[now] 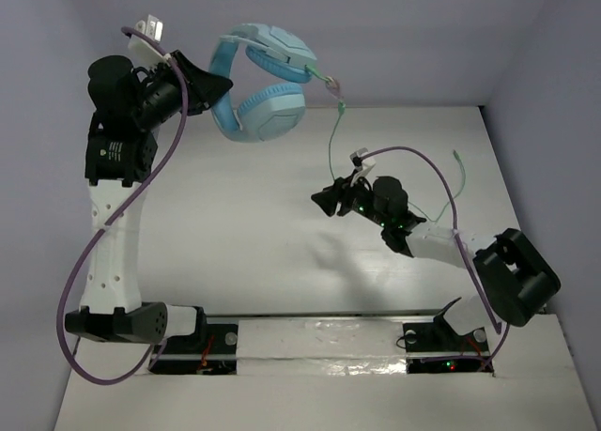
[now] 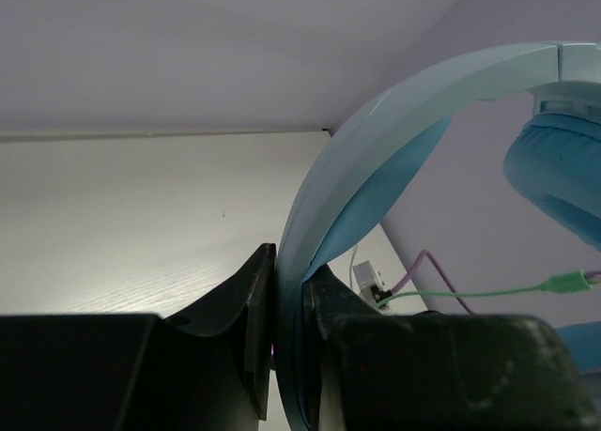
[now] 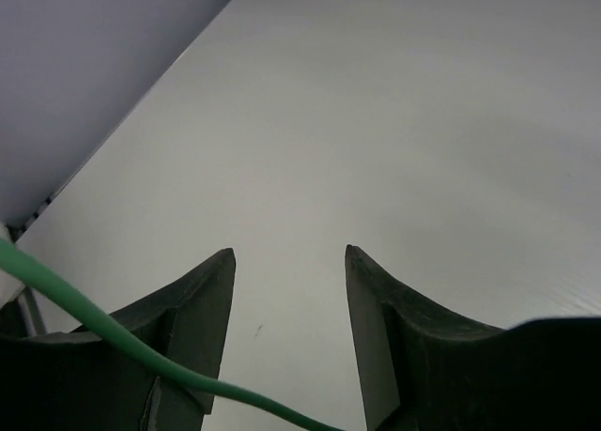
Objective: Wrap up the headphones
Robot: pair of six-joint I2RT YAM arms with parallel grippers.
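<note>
Headphones (image 1: pixel 268 84) are up off the table (image 1: pixel 235 253), far and left of centre, with both earcups to the right of my left gripper (image 1: pixel 208 82). My left gripper is clenched on the headband (image 2: pixel 376 140), which sits edge-on between the jaws. The pale green cable (image 1: pixel 331 145) trails down toward my right gripper (image 1: pixel 324 202), right of mid-table. Its jaws stand apart and grasp nothing; the cable crosses one finger (image 3: pixel 188 309).
</note>
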